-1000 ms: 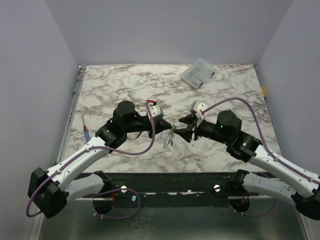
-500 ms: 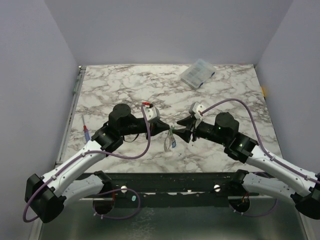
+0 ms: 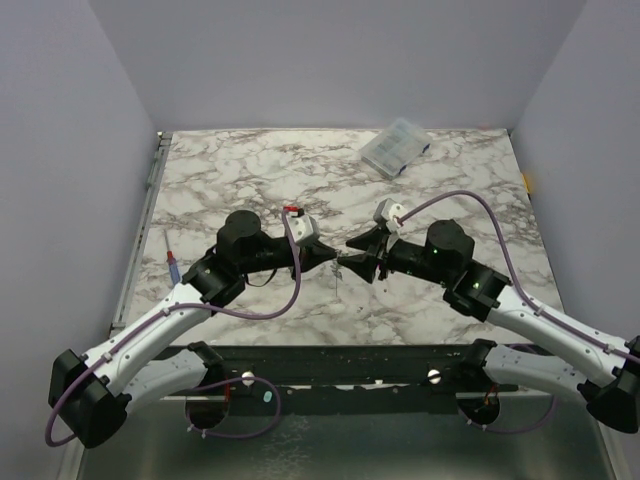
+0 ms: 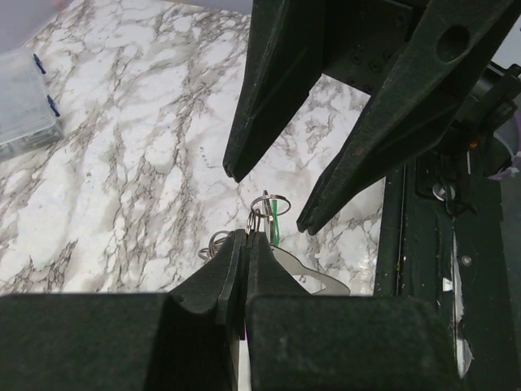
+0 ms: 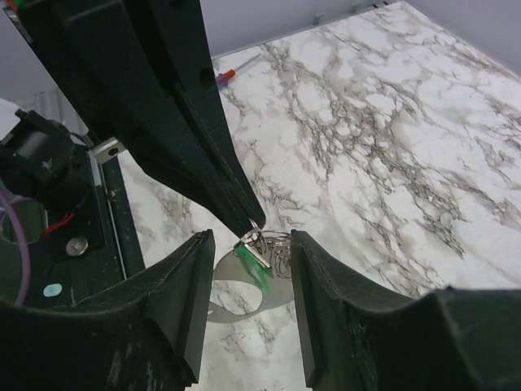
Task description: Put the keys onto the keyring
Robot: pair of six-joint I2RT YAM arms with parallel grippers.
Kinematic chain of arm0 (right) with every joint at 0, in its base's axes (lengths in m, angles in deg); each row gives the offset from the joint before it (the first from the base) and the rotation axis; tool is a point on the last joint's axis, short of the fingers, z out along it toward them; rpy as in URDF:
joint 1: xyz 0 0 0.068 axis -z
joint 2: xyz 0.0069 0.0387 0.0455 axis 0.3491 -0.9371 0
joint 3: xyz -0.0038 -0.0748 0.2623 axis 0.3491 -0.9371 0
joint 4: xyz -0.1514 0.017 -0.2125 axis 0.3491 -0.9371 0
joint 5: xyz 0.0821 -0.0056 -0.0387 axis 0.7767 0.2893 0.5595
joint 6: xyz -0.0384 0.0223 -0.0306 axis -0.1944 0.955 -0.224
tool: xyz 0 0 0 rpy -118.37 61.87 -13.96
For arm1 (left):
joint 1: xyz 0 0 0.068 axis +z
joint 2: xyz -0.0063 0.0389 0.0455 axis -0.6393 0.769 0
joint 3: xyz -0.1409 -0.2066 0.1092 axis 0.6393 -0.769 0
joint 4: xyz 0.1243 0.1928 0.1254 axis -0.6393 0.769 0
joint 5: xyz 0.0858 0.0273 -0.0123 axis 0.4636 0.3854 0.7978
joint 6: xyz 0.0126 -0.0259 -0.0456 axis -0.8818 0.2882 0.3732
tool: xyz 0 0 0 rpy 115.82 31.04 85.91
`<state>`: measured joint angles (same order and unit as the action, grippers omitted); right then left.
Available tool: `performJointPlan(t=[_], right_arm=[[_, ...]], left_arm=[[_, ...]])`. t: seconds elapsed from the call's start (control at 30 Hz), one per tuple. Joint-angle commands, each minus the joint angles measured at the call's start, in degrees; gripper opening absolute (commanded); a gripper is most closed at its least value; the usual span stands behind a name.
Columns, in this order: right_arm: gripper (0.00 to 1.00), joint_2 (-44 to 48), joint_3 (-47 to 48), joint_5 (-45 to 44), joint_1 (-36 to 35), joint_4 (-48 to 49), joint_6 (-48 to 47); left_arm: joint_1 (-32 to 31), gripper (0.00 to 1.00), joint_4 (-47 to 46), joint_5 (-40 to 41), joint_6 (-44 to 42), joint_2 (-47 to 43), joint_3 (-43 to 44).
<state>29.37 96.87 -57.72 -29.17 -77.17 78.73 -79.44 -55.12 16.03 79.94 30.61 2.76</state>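
The left gripper (image 5: 251,221) is clenched on the top of the thin pale-grey silvery keyring (image 4: 309,273), which hangs just under its tips with the green-headed silvery key (image 5: 251,259). The right gripper (image 4: 270,199) is released, its black fingers either side of those tips.

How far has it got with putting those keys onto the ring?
Done, it seems: the bunch is picked up, the left tool shut on the wire rings, with the green key and pale keyring hanging below. In hand: the right tool is open, its fingers either side of that bunch. Left: I can't tell whether the green key is threaded on, and no blue key shows here.
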Motion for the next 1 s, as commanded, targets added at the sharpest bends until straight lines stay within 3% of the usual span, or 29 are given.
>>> performJointPlan(t=[0.0, 0.27, 0.47, 0.63, 0.97], right_arm=[[0.5, -1.2, 2.6, 3.3, -0.1, 2.3, 3.1], [0.4, -4.8, 4.5, 0.5, -0.2, 0.7, 4.5], [0.24, -4.6, 4.1, -0.1, -0.2, 0.5, 4.2], [0.02, -3.9, 3.8, -0.9, -0.2, -0.4, 3.3], [0.01, -0.3, 0.0, -0.4, -0.2, 1.7, 0.3]], left_arm=[[0.3, 0.0, -1.4, 3.4, -0.5, -1.4, -0.4], [0.3, 0.0, -1.4, 3.8, -0.5, -2.2, -0.7], [0.2, 0.0, -1.4, 3.5, -0.4, -2.4, -0.7], [0.3, 0.0, -1.5, 3.2, -0.1, -2.6, -0.8], [0.6, 0.0, -3.4, 1.9, 1.3, -3.7, -1.2]])
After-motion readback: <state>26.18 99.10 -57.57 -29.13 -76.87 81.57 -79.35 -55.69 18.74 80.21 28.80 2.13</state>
